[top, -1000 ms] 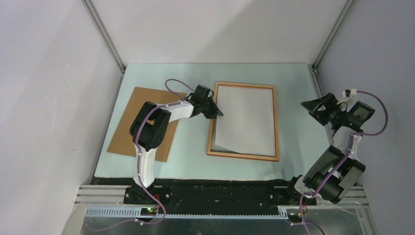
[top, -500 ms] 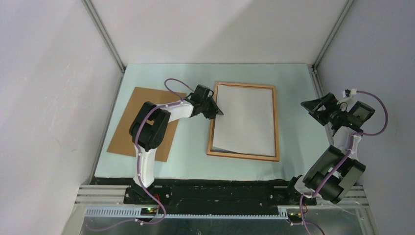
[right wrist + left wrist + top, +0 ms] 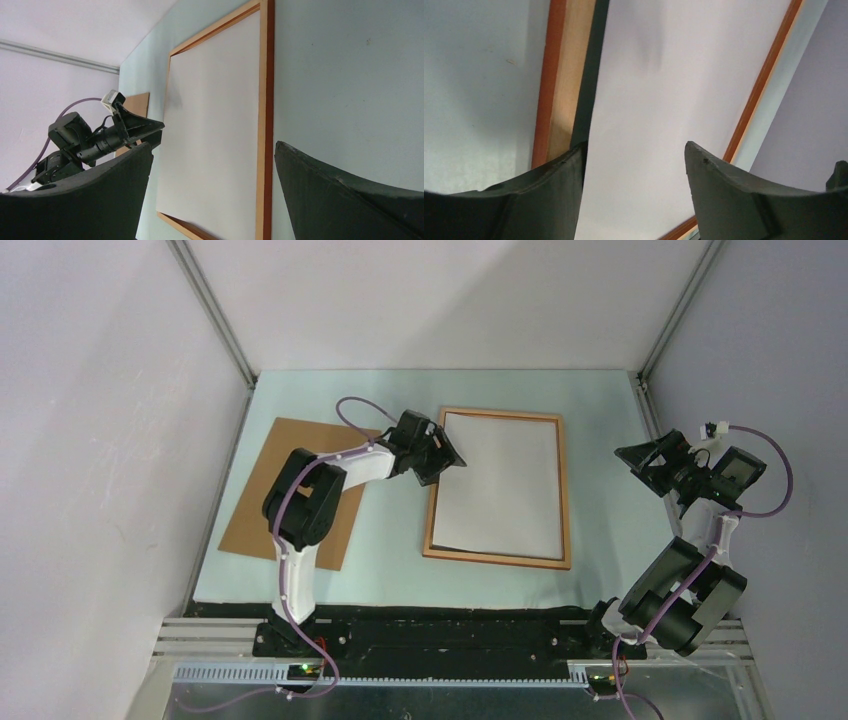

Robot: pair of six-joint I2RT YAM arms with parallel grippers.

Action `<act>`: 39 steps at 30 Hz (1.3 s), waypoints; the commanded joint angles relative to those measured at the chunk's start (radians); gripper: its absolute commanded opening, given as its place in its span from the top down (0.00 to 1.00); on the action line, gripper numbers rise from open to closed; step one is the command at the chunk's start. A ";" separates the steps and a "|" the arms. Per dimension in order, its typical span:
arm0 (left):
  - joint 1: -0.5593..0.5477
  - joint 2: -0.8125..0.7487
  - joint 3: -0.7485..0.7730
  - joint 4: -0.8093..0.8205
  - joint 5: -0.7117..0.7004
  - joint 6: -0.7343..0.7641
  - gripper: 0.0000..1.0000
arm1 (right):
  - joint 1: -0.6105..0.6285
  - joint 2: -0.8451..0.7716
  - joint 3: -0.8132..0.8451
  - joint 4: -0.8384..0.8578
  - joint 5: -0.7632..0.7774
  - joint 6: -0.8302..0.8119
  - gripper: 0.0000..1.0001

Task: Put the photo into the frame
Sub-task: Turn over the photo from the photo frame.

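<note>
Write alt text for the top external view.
The photo lies white back up partly inside the frame, with the left gripper open over its still raised left edge. The right gripper hangs open off to the right, and a brown backing board lies left of the frame.

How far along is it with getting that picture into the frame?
Nearly done: the photo lies white side up, its left edge not yet down in the frame. In hand: nothing; the left gripper is open over its left edge, the right gripper open off to the side. Left: getting that edge down so it sits flat.
</note>
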State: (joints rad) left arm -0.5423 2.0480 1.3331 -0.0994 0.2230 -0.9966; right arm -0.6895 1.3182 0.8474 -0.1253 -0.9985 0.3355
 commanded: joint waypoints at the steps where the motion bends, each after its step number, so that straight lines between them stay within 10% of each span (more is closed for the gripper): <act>1: 0.001 -0.062 0.036 -0.037 -0.032 0.040 0.20 | -0.003 -0.006 -0.002 0.013 0.004 -0.018 0.04; 9: 0.001 -0.114 0.035 -0.085 -0.094 0.091 0.02 | -0.004 -0.006 -0.002 0.015 0.003 -0.016 0.04; 26: 0.006 -0.286 0.062 -0.165 -0.208 0.289 0.00 | 0.033 -0.135 -0.003 0.006 0.073 -0.051 0.01; 39: 0.142 -0.430 0.066 -0.171 -0.291 0.502 0.00 | 0.406 -0.365 0.038 -0.060 0.463 -0.314 0.01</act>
State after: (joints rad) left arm -0.4320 1.7123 1.3582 -0.2783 0.0174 -0.6540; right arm -0.4015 0.9882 0.8417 -0.1478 -0.7334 0.1688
